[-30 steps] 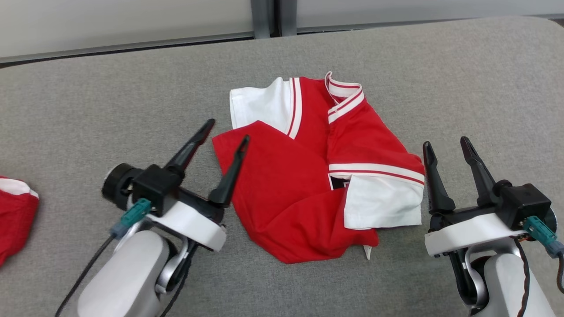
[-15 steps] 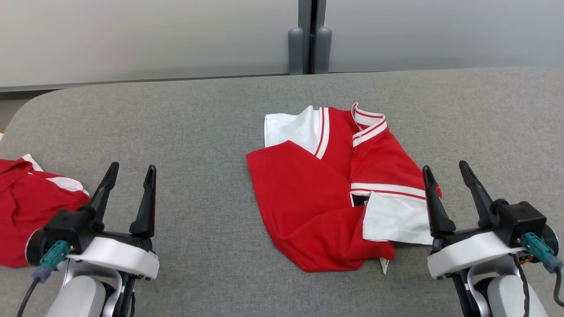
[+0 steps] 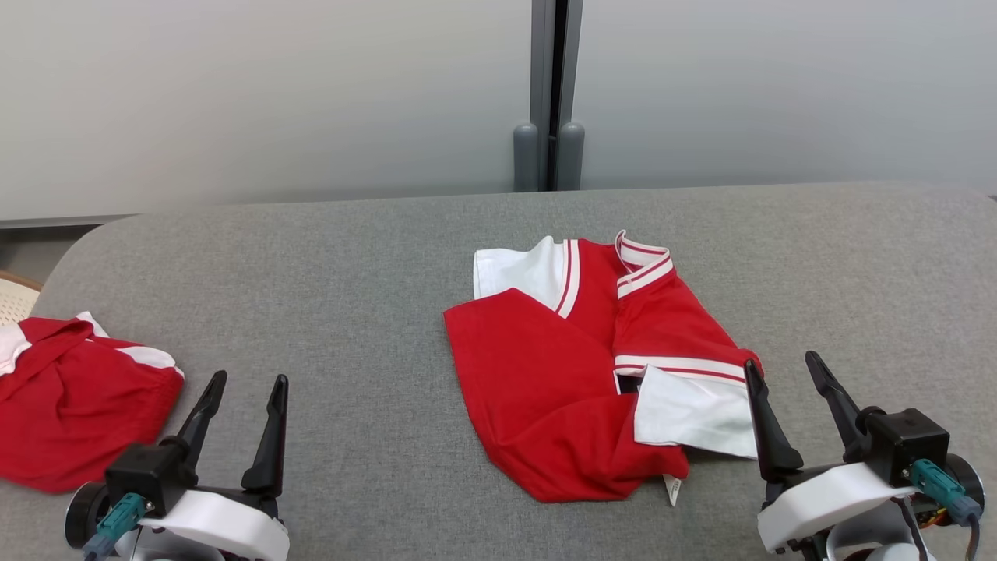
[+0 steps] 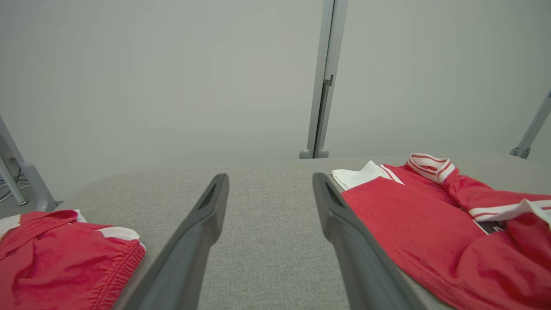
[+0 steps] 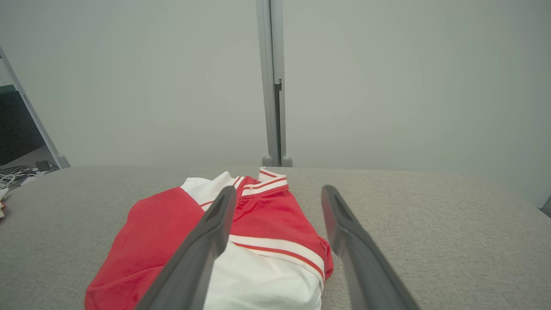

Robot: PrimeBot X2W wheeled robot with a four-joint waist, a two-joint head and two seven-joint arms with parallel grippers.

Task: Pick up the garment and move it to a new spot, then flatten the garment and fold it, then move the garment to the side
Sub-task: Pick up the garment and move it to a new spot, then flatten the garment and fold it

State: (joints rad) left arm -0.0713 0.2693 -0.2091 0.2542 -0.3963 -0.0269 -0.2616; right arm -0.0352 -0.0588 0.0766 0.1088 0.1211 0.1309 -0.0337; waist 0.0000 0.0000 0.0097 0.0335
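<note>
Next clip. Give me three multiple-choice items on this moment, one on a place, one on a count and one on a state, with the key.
1. Where does the second red garment lie relative to the folded garment?
A. To the robot's left of it, apart, near the table edge.
B. On top of it.
C. To the robot's right of it.

2. How many garments lie on the table?
A. One.
B. Two.
C. Four.

3. How do the left gripper and right gripper stand?
A. Both open, holding nothing.
B. Left shut on a sleeve.
C. Right shut on the collar.

Key:
1 A, since bare grey surface separates the two in the head view.
2 B, since one lies in the middle and one at the left.
3 A, since each pair of fingers stands spread with nothing gripped.
</note>
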